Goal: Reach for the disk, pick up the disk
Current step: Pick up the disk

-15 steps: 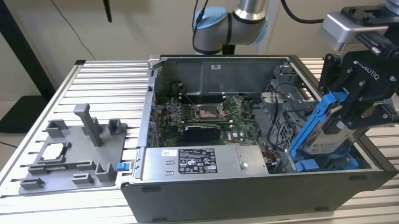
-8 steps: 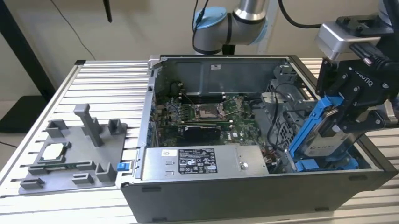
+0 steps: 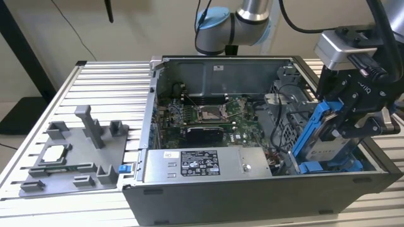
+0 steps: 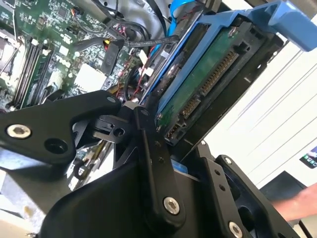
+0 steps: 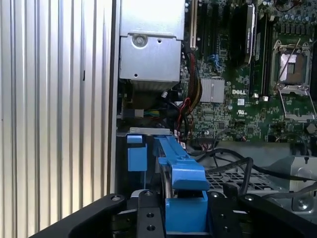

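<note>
In the exterior view, the gripper (image 3: 346,126) pinches the disk (image 3: 326,144), which stands nearly upright with its lower end inside the computer case (image 3: 252,201); the second wrist view shows the disk's green underside (image 4: 203,79) between the jaws, and the first wrist view shows its blue frame (image 5: 183,173) running from them into the case.

Blue plastic disk (image 3: 313,131), ribbed matt metal table (image 3: 104,80)
</note>
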`<state>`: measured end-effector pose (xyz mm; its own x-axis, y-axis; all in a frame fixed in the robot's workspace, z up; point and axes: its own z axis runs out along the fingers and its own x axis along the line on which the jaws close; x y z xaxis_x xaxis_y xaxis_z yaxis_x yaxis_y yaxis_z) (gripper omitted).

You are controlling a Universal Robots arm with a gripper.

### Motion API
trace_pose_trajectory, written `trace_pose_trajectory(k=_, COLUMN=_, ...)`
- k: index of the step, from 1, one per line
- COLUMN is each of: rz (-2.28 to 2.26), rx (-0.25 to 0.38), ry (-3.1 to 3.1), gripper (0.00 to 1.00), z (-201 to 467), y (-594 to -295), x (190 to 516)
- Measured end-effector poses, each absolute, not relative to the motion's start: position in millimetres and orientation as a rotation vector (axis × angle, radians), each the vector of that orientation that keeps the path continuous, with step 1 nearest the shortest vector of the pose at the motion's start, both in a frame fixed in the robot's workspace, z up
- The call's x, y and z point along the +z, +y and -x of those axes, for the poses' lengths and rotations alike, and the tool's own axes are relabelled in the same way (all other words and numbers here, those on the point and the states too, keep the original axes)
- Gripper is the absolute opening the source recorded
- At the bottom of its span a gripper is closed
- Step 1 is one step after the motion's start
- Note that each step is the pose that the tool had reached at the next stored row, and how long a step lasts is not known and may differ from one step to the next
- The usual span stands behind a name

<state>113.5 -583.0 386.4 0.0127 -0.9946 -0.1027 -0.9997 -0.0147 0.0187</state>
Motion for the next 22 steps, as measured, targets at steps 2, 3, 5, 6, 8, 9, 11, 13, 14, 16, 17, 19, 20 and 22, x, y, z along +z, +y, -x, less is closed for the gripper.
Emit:
trace_pose_trajectory(k=2, rz=2.193, rx=0.133, ry=2.163, gripper=0.00, z=-114.0, y=-582.9, x=383.9)
trace_pose_trajectory(k=3, rz=2.193, rx=0.133, ry=2.163, gripper=0.00, z=-114.0, y=-582.9, x=383.7)
trace_pose_trajectory(k=5, rz=2.193, rx=0.133, ry=2.163, gripper=0.00, z=-114.2, y=-582.9, x=383.7)
trace_pose_trajectory(k=6, rz=2.193, rx=0.133, ry=2.163, gripper=0.00, z=-114.2, y=-583.0, x=383.6)
trace_pose_trajectory(k=8, rz=2.192, rx=0.133, ry=2.162, gripper=0.00, z=-114.3, y=-582.9, x=383.4)
trace_pose_trajectory(k=9, rz=2.192, rx=0.134, ry=2.162, gripper=0.00, z=-114.4, y=-582.8, x=383.3)
trace_pose_trajectory(k=11, rz=2.192, rx=0.135, ry=2.162, gripper=0.00, z=-114.4, y=-582.9, x=383.7)
trace_pose_trajectory(k=13, rz=2.192, rx=0.134, ry=2.162, gripper=0.00, z=-114.3, y=-583.0, x=383.9)
trace_pose_trajectory(k=14, rz=2.192, rx=0.134, ry=2.162, gripper=0.00, z=-114.3, y=-582.9, x=384.1)
trace_pose_trajectory(k=16, rz=2.192, rx=0.134, ry=2.162, gripper=0.00, z=-114.3, y=-582.9, x=385.6)
trace_pose_trajectory(k=17, rz=2.192, rx=0.135, ry=2.161, gripper=0.00, z=-114.4, y=-582.7, x=387.0)
trace_pose_trajectory(k=19, rz=2.193, rx=0.134, ry=2.161, gripper=1.00, z=-114.4, y=-582.9, x=389.6)
trace_pose_trajectory(k=20, rz=2.194, rx=0.134, ry=2.160, gripper=1.00, z=-114.4, y=-582.9, x=389.7)
trace_pose_trajectory(k=22, rz=2.194, rx=0.132, ry=2.158, gripper=1.00, z=-114.4, y=-582.9, x=389.7)
